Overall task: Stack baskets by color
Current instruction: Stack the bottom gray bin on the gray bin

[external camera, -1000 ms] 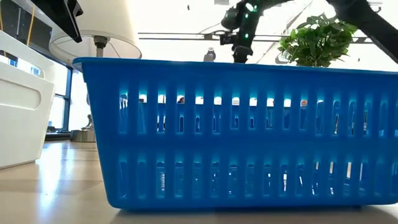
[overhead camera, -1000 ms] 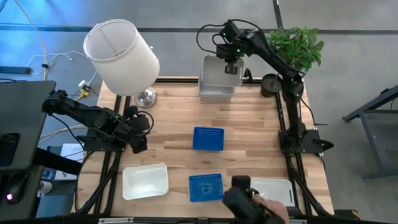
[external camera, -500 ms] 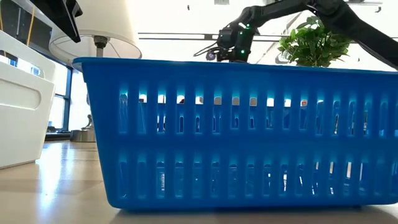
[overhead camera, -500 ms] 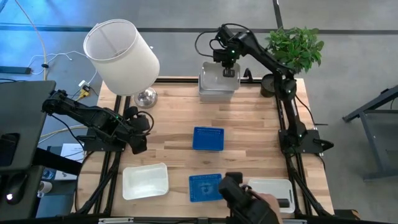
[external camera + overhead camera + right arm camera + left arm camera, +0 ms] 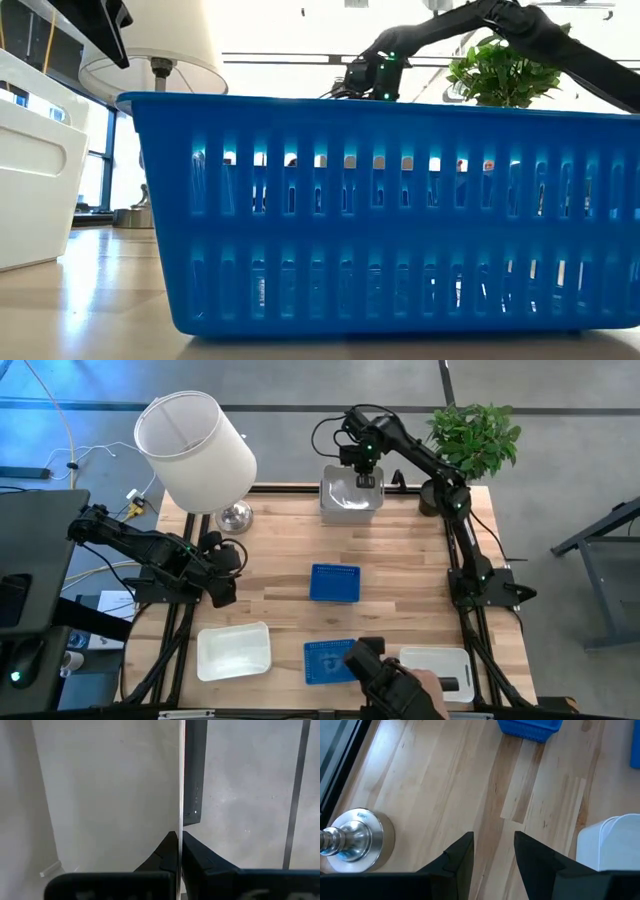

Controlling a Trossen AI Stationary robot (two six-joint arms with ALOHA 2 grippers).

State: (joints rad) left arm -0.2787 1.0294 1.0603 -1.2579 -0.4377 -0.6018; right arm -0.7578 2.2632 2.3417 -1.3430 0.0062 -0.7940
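My right gripper (image 5: 365,478) is at the table's far edge, shut on a white basket (image 5: 350,498) that sits on another white basket beneath it. In the low view that arm (image 5: 385,72) shows beyond the nearest blue basket (image 5: 380,215). My left gripper (image 5: 226,565) hangs open over bare wood at the left with nothing between its fingers (image 5: 492,855). One blue basket (image 5: 334,583) rests bottom-down at mid-table and another (image 5: 330,660) at the near edge. Single white baskets lie near left (image 5: 234,650) and near right (image 5: 440,665). My right gripper pinches the white basket's thin upright wall (image 5: 179,820) at its rim, one finger inside the basket and one outside. The fingers come from above, pointing steeply down. The basket sits level on the white basket beneath it; I cannot tell how deep it is nested.
A large white lampshade (image 5: 195,450) on a metal foot (image 5: 357,840) stands at the far left, and a potted plant (image 5: 475,435) at the far right. A person's hand with a dark object (image 5: 390,680) reaches over the near edge between the blue and white baskets.
My right gripper has gone down at the far edge, still shut on the white basket, which has sunk from above the lower white basket onto it. The person's hand at the near edge has moved toward the table's left.
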